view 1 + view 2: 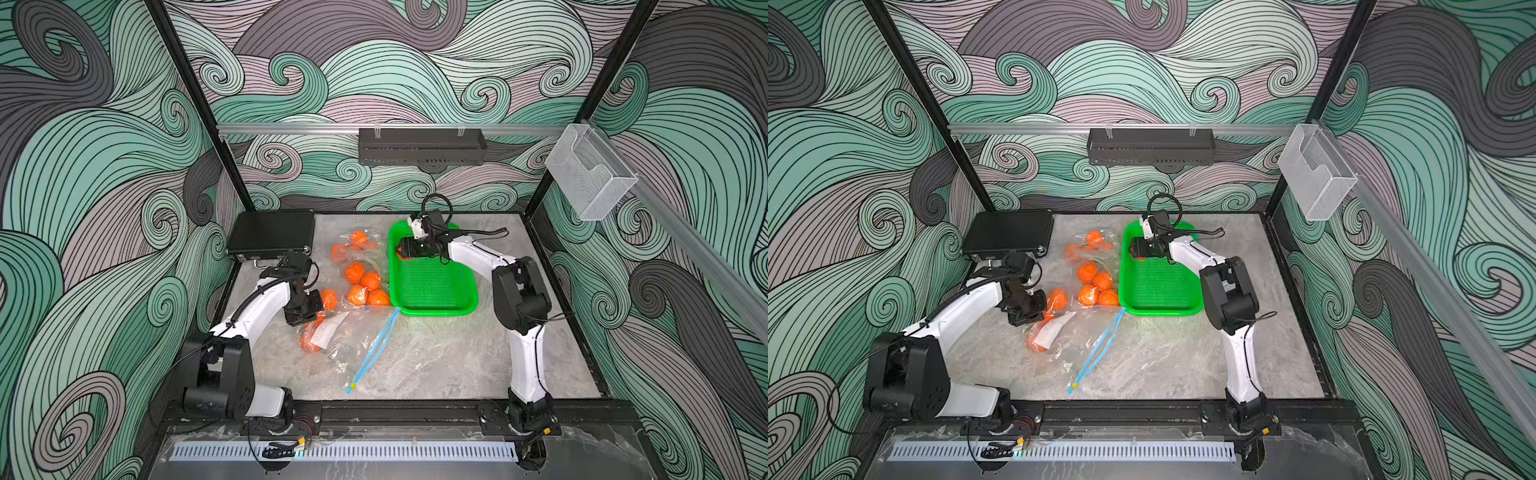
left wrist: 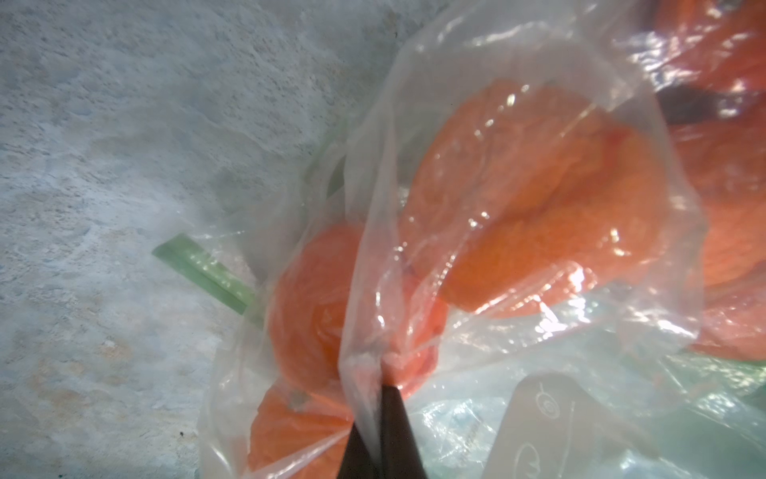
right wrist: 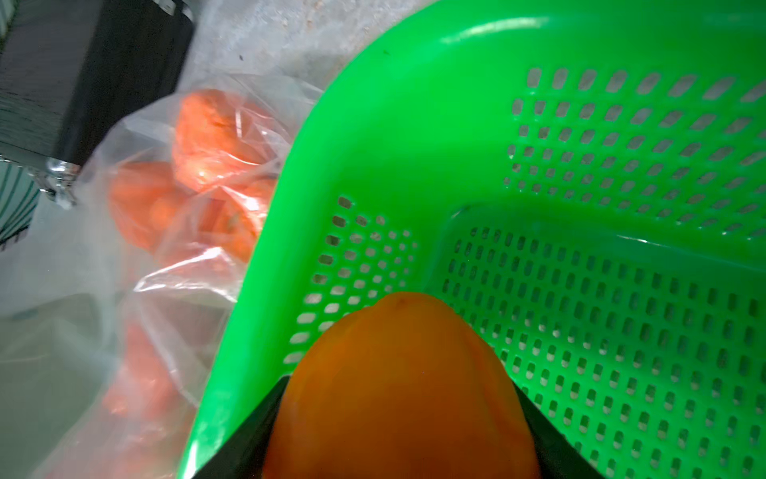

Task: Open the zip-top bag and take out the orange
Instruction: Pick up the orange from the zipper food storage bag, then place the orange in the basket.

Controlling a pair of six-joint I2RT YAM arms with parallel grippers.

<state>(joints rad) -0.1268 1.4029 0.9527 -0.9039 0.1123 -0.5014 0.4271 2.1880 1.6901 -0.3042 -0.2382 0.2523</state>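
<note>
The removal step is nearly done. The right end effector [image 3: 398, 419] is clamped on an orange [image 3: 398, 365], one jaw on each side of the fruit. It holds the orange over the far left corner of the green basket [image 3: 373, 124], clear of the plastic. In a top view, a sliver of that fruit shows in front of the same end effector, above the basket floor.

The left end effector [image 2: 379, 387] is pressed together on a fold of the clear bag [image 2: 414, 103] and pinches only film, not fruit. The bag lies on the worktop [image 1: 436, 365] just left of the basket, with more oranges [image 1: 361, 282] inside it. A blue zip strip [image 1: 376, 345] lies with its two halves apart in the middle, so that mouth looks open. Several films overlap, and I cannot tell which strip belongs to the pinched fold.

The next move is likely to be a short lowering into the basket, then spreading the right jaws. The orange is round and may roll on the perforated floor, so a low release suits it. The left pinch can hold until then.
</note>
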